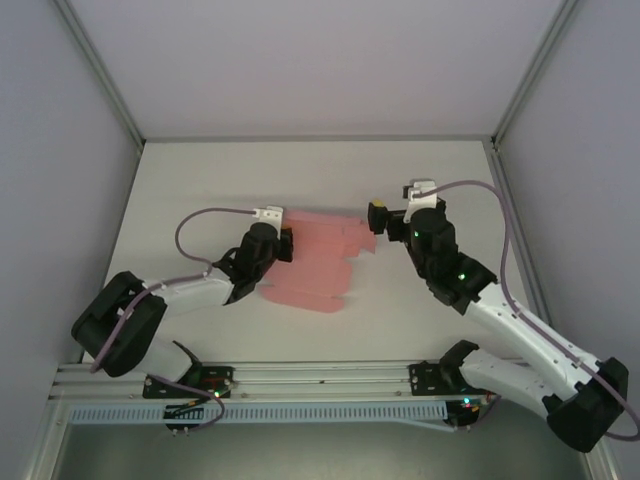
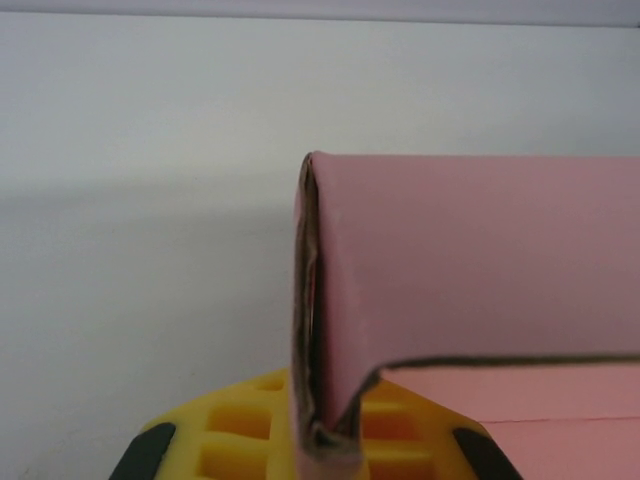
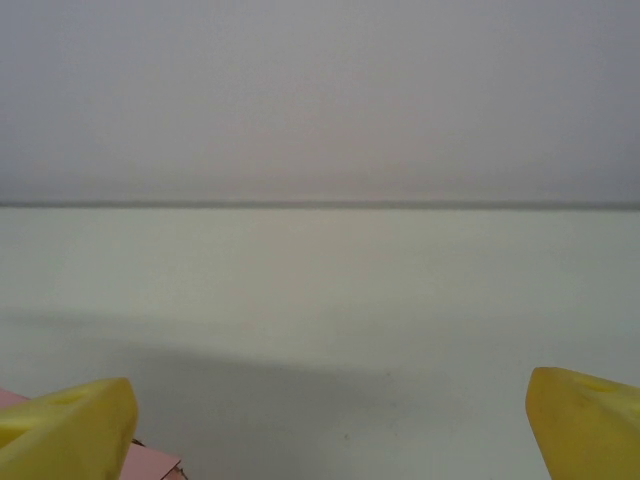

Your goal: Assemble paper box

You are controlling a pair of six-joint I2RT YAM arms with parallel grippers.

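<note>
Pink paper box [image 1: 318, 262], flat die-cut sheet at table [image 1: 200, 180] centre, left edge folded up

left tool [image 1: 289, 245] l of paper box [image 1: 320, 265]; right tool [image 1: 374, 222] r

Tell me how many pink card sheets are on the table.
1. The sheet lies flat, its left edge folded up and pinched in the left gripper. The right gripper stands open at its right edge. Another sheet beneath it would be hidden.
</note>
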